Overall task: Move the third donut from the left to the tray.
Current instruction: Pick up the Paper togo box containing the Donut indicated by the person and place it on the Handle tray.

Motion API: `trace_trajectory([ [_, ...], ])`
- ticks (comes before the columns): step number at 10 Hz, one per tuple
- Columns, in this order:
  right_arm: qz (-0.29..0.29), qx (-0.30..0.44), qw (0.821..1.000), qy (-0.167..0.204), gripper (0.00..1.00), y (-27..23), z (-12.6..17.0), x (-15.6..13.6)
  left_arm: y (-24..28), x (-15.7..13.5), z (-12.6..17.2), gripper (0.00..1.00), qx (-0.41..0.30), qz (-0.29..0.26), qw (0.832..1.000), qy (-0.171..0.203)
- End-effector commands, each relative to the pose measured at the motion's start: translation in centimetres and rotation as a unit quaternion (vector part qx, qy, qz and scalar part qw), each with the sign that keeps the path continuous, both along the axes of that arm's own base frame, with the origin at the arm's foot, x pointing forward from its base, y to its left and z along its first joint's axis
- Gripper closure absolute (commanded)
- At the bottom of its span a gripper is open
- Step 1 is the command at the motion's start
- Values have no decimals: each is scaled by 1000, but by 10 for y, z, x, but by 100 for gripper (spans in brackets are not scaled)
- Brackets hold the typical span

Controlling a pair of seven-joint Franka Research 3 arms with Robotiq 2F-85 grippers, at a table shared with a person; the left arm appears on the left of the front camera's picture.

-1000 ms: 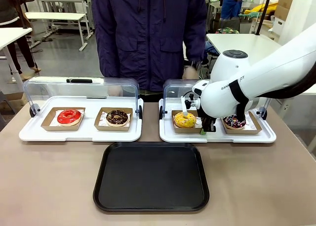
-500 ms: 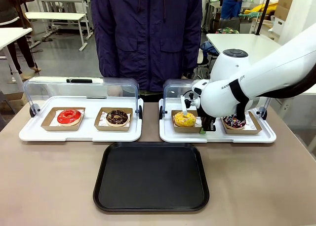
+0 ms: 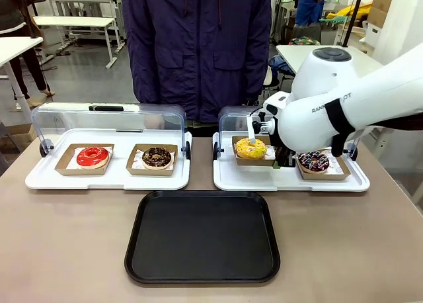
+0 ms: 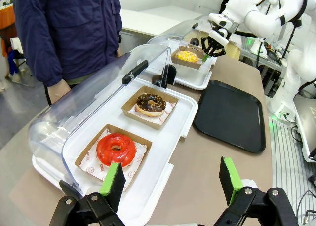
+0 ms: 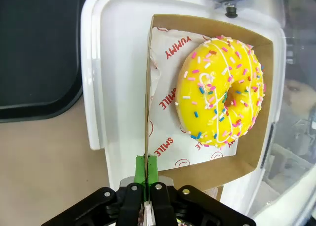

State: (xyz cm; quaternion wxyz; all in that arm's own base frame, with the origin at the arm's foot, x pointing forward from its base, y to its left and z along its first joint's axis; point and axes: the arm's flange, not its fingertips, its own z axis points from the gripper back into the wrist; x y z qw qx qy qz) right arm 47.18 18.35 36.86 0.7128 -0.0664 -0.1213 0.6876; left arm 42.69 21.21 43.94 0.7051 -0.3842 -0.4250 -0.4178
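The right gripper's fingers (image 5: 146, 179) are pinched together on the thin side wall of the brown cardboard holder (image 5: 249, 152), the green pads meeting on that single edge. In the holder, on printed white paper, sits the yellow donut (image 5: 222, 90), the third donut from the left. From the front the holder appears lifted and slightly tipped above the floor of the white display tray (image 3: 228, 178), beside the dark sprinkled donut (image 3: 313, 161), and the right gripper (image 3: 283, 159) is mostly hidden behind its own wrist.

The main risk, as I judge it, is the grip itself: all the weight hangs from one flimsy cardboard wall, with the donut off to one side of the fingers. The wall could bend or slip out, and the holder could sag until the donut slides against the far wall or tips out. A quick swing toward the black tray (image 3: 201, 237), which lies on the bench just in front of the display tray, would make that worse. The raised clear lid (image 3: 234, 121) stands close behind the holder, and the display tray's rim lies between holder and black tray, so a low carry could catch the rim.

The left gripper (image 4: 173, 181) hangs wide apart and empty near the red donut (image 4: 116, 148), well away from the work.
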Motion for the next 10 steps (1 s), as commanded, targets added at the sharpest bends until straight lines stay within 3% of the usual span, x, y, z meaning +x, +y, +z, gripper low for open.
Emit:
trace_trajectory([
  [1,-19,20,1000,-11,98,-5,12,-24,-1,-1,3,0,2,-1,1000,5],
  [7,-57,32,998,6,98,23,31,-121,-1,-1,3,0,2,-1,1000,5],
  [10,-57,27,998,-13,98,46,33,-157,-1,-1,3,0,2,-1,1000,5],
])
